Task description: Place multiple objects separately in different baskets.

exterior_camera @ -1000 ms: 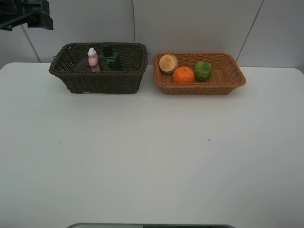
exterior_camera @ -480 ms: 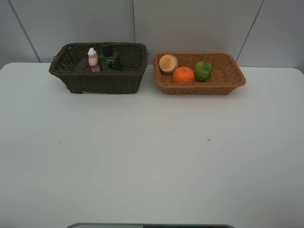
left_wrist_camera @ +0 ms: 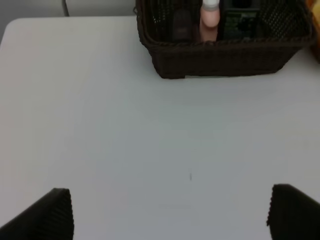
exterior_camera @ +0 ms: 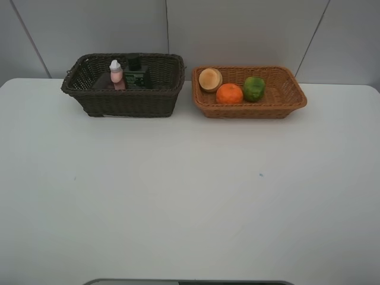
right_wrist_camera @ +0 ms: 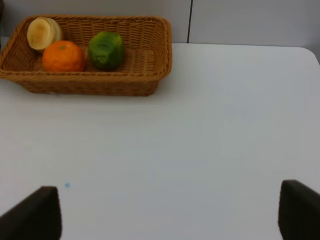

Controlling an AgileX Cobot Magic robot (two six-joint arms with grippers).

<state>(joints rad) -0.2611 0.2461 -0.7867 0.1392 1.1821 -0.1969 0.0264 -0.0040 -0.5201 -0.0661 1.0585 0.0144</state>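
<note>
While both arms hang back over bare table (exterior_camera: 190,196), each end effector gapes wide, gripping nothing.

- Left gripper (left_wrist_camera: 170,212): two black fingertips (left_wrist_camera: 55,210) with a ribbed, serrated inner edge.
- Right gripper (right_wrist_camera: 170,212): two plain, blocky black fingertips (right_wrist_camera: 37,212).

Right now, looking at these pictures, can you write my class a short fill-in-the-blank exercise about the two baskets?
1. The orange lies in the ____ basket.
2. The pink bottle stands in the ____ basket.
3. The number of fruits in the tan basket is ____.
4. Between the peach and the green fruit lies the ____.

Missing words: tan; dark; three; orange
</note>
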